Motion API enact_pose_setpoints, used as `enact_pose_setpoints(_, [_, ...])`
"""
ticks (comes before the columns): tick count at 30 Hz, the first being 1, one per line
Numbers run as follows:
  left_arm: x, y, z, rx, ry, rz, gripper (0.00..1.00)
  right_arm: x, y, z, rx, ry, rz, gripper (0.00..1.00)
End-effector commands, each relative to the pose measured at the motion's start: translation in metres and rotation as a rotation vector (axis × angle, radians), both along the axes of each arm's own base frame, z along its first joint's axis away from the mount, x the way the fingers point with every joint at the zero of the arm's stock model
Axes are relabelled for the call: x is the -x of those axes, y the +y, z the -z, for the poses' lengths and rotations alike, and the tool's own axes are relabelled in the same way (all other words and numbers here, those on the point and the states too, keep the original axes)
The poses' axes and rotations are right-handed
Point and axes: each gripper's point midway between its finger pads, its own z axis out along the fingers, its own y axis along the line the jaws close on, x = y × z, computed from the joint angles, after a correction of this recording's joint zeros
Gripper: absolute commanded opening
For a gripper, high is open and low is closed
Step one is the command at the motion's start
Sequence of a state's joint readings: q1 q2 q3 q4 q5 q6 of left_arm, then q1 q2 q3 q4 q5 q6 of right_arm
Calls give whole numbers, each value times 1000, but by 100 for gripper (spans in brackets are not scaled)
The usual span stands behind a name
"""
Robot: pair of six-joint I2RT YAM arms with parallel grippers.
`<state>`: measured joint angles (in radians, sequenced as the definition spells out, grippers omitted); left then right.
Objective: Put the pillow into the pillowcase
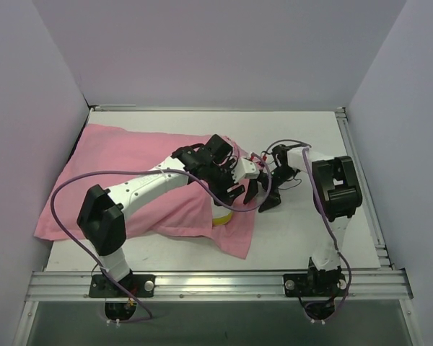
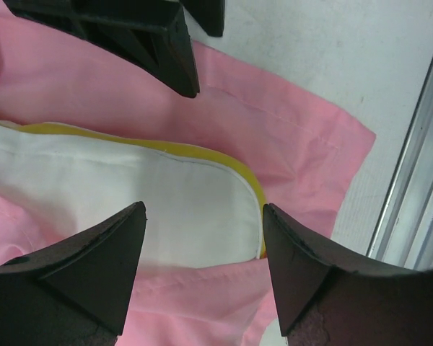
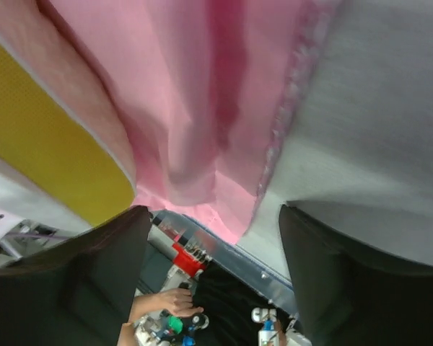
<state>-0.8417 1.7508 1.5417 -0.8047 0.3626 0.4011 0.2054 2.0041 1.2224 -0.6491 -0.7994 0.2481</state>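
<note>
Pillow [image 2: 130, 194] almost wholly inside case [image 1: 130, 151], one end showing

Plain pale walls [image 1: 224, 50] close the space on three sides. A white table [image 1: 310, 137] forms its floor, with a metal rail [image 1: 216, 277] along the near edge.

The case lies across the left half of the table, matte pink face up, with its mouth toward the middle. The pillow swells it from within, so the cloth hides nearly all of the pillow. Only a rounded white end edged with yellow trim [image 2: 245, 180] shows at the mouth. How far the other end reaches inside cannot be seen.

The left arm [image 1: 144, 189] stretches over the case and covers a strip of it. The right arm [image 1: 335, 187] stands folded on the right side, its forearm reaching toward the mouth. From above, both grippers crowd together there as dark shapes that are hard to tell apart.

The left gripper [image 2: 202, 216] hangs over the exposed end, jaws wide apart with nothing between them. Whether its tips touch the cloth cannot be told. The right gripper [image 3: 213, 213] is just beyond it at the case's edge, jaws also spread and nothing pinched. Its camera sits so close that the pink cloth, a patterned hem [image 3: 292, 94] and the trim are all blurred.
</note>
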Motion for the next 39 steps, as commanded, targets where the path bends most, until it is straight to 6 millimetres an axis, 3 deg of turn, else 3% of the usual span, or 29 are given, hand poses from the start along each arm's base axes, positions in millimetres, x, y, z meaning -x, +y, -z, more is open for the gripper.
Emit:
enact_pose_setpoints(1, [-12,-13,-23,110,-127,35,74,-9,0,46,177,-43,-38,65])
enact_pose_setpoints(2, [-6,-9,-18,105,-132,53,74,-10,2,51,176,-33,-29,55])
enact_pose_setpoints(3, [-5,-10,-16,110,-152,70,74,-10,4,55,172,-16,-19,26])
enact_pose_setpoints(5, [7,-13,-1,85,-179,130,74,-11,5,58,143,17,9,0])
enact_pose_setpoints(7, [6,-22,8,72,-249,169,74,-12,5,48,92,10,23,0])
enact_pose_setpoints(9, [9,-30,31,27,-277,200,74,-16,2,38,62,-20,36,0])
enact_pose_setpoints(12, [-7,-40,57,-35,-341,204,70,-17,-8,17,27,-70,48,0])
enact_pose_setpoints(14, [-20,-33,84,-138,-355,192,63,-14,-20,9,37,-84,55,0])
enact_pose_setpoints(15, [-23,-26,87,-190,-337,191,57,-13,-26,8,45,-81,61,0])
enact_pose_setpoints(18, [-24,9,115,-330,-245,164,38,-10,-55,12,75,-57,120,0])
enact_pose_setpoints(19, [-24,34,127,-370,-194,137,34,-9,-63,13,85,-51,134,0])
enact_pose_setpoints(21, [-21,66,132,-419,-144,110,26,-8,-86,18,121,-47,175,0])
enact_pose_setpoints(22, [-19,94,140,-466,-94,77,23,-7,-92,16,130,-50,188,0])
enact_pose_setpoints(24, [-6,126,137,-511,-23,43,18,-7,-106,14,148,-63,213,0])
enact_pose_setpoints(25, [0,151,143,-546,29,11,17,-6,-110,13,149,-66,219,0])
enact_pose_setpoints(29, [13,207,143,-653,26,14,13,-10,-118,0,139,-98,234,0])
enact_pose_setpoints(30, [10,212,142,-671,8,21,13,-11,-118,-3,134,-108,231,0])
enact_pose_setpoints(31, [9,211,141,-663,8,18,13,-13,-115,-8,118,-115,230,0])
enact_pose_setpoints(33, [-1,190,128,-602,0,2,16,-14,-108,-12,91,-119,226,0])
enact_pose_setpoints(35, [1,151,112,-458,49,13,29,-12,-90,-18,32,-112,203,0])
enact_pose_setpoints(36, [-8,121,85,-368,31,0,34,-11,-82,-22,-1,-113,189,0])
enact_pose_setpoints(38, [-1,79,53,-201,68,37,47,-3,-59,-29,-82,-109,138,0])
enact_pose_setpoints(39, [-2,54,28,-126,41,43,49,-1,-53,-31,-98,-110,121,0])
